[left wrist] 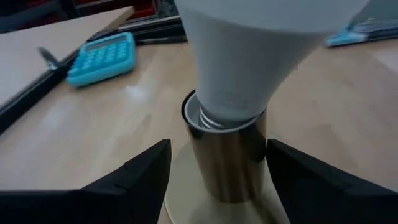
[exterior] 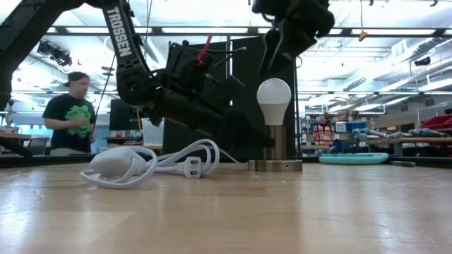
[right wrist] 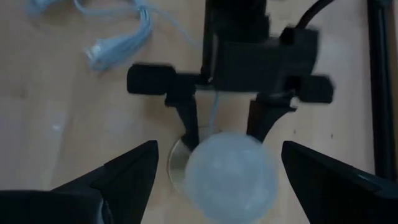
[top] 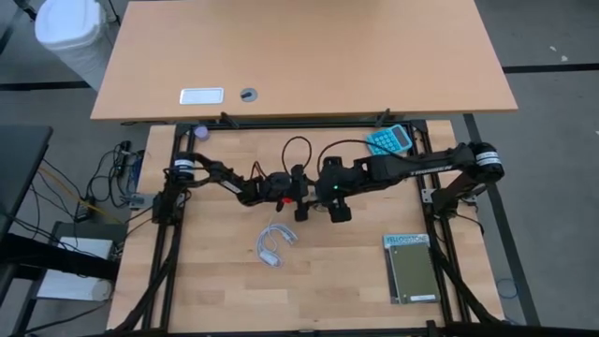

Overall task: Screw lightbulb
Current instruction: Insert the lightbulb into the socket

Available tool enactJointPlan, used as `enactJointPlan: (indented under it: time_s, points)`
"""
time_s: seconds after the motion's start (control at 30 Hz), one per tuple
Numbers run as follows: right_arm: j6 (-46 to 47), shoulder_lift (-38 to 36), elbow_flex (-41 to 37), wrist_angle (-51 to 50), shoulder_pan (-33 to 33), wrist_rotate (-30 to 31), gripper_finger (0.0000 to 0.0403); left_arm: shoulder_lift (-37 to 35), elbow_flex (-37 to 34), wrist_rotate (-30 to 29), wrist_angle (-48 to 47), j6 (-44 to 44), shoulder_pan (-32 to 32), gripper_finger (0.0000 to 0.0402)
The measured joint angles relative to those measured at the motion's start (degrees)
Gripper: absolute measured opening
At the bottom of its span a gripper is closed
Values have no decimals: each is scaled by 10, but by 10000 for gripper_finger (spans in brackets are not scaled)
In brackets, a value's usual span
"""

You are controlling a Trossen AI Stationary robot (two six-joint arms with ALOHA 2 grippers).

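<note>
The white lightbulb (exterior: 274,95) stands upright with its screw base in a metal socket barrel (left wrist: 227,158), which rises from a round disc (exterior: 275,166) at the table's middle. My left gripper (left wrist: 217,177) comes in nearly level, open, with one finger on each side of the barrel. My right gripper (right wrist: 217,180) hangs open above the bulb (right wrist: 230,171), pointing down at a slant, its fingers wide of the globe on both sides. My left gripper has one finger (left wrist: 292,174) right beside the socket barrel's side (left wrist: 261,155); I cannot tell whether it touches. A narrow gap shows between the other finger (left wrist: 146,177) and the barrel. The fingers lie level across the upright barrel, below the bulb's neck.
A coiled white cable with plug (top: 276,241) lies on the table near the front of the socket. A teal calculator (top: 388,140) sits at the far right, and a green book (top: 410,270) at the near right. A person (exterior: 70,113) stands beyond the table.
</note>
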Motion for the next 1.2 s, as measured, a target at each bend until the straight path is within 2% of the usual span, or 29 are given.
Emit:
enactJointPlan:
  time_s: [0.57,0.73,0.93,1.2]
  points:
    - [-9,8,-1,8,-23,15,344,0,1,10,8,-7,9,265]
    - [-6,8,-1,16,-23,15,343,0,1,-24,9,5,14,264]
    - [-2,8,-1,15,-23,9,343,11,15,12,14,-11,28,264]
    - [11,8,0,7,-23,9,343,39,36,18,7,-8,25,264]
